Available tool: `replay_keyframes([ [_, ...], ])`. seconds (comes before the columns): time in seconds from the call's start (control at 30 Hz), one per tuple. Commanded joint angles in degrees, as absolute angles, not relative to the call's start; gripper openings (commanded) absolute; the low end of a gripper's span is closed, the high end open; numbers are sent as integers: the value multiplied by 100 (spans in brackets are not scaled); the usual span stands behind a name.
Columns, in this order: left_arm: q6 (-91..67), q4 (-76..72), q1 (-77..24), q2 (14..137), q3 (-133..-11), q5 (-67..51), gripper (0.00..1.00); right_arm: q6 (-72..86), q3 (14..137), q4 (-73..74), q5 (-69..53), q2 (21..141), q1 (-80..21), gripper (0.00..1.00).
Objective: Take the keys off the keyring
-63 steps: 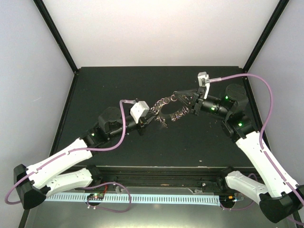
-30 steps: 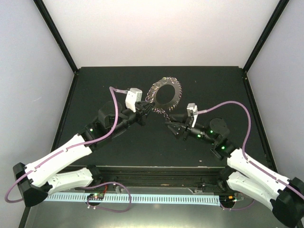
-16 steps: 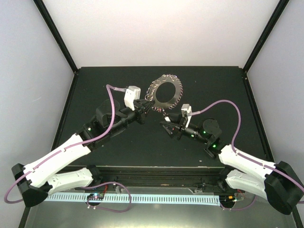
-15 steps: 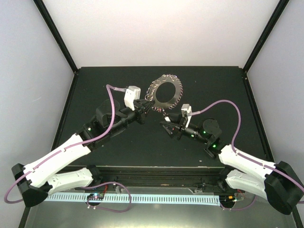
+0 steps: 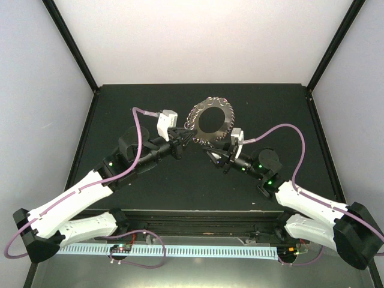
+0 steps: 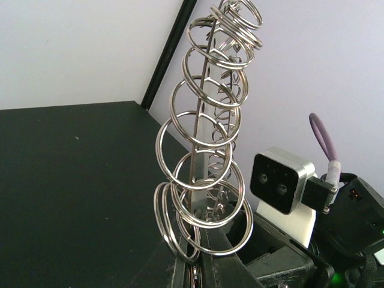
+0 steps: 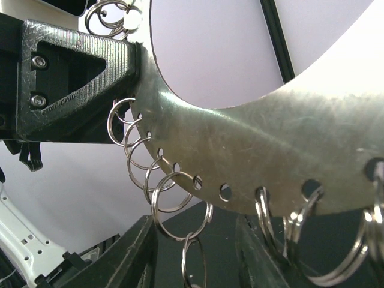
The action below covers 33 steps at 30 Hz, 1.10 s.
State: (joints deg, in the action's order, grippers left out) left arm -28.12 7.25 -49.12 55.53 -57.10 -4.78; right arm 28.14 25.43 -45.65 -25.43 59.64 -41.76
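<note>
The keyring (image 5: 210, 122) is a flat grey metal disc with a wide hole and many wire loops along its rim. It is held upright above the table. My left gripper (image 5: 184, 137) is shut on its lower left edge. In the left wrist view the keyring (image 6: 204, 120) stands edge-on out of the shut left gripper (image 6: 195, 269). My right gripper (image 5: 219, 157) is open just under the keyring's lower rim. In the right wrist view the keyring (image 7: 270, 162) fills the frame. A small chained loop (image 7: 195, 261) hangs between the right gripper's open fingers (image 7: 129, 252). No key shows clearly.
The black table (image 5: 150, 102) has black corner posts and pale walls around it. The right arm's wrist camera (image 6: 281, 180) sits close behind the keyring. The left gripper's black finger (image 7: 78, 72) shows at the upper left of the right wrist view.
The left gripper has lifted the keyring from tilted to upright. The right arm has swung from the right side of the ring to below it and has just moved up closer to its lower rim.
</note>
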Motion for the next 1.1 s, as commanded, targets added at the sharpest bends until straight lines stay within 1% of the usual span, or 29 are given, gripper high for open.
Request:
replay_keyframes([
  [0.0,-2909,408,-4878,5476,-6029,-601,1,2651,2738,-4727,-2505,5990,-4206,33],
  [0.1,-2931,379,-4885,5467,-6029,-647,2,2653,2749,-4734,-2569,6019,-4210,21],
  [0.23,-2927,363,-4878,5467,-6029,-640,1,2679,2719,-4785,-2599,6021,-4206,2],
  [0.37,-2881,412,-4870,5444,-6018,-523,2,2678,2675,-4780,-2575,5954,-4210,1],
  [0.47,-2831,561,-4865,5351,-5968,-132,2,2644,2663,-4600,-2589,5822,-4210,1],
  [0.6,-2840,828,-4786,5244,-5809,468,1,2533,2683,-3873,-2761,5470,-4203,1],
  [0.7,-2940,1034,-4612,5229,-5647,592,2,2415,2722,-3144,-2925,5007,-4210,1],
  [0.8,-3100,1082,-4439,5219,-5415,395,2,2301,2821,-2299,-2863,4545,-4210,1],
  [0.93,-3186,808,-4332,5217,-5019,-165,2,2121,3114,-1365,-2600,4127,-4206,1],
  [1.07,-3159,664,-4311,5300,-4756,-648,9,2074,3373,-1077,-2488,4003,-4208,1],
])
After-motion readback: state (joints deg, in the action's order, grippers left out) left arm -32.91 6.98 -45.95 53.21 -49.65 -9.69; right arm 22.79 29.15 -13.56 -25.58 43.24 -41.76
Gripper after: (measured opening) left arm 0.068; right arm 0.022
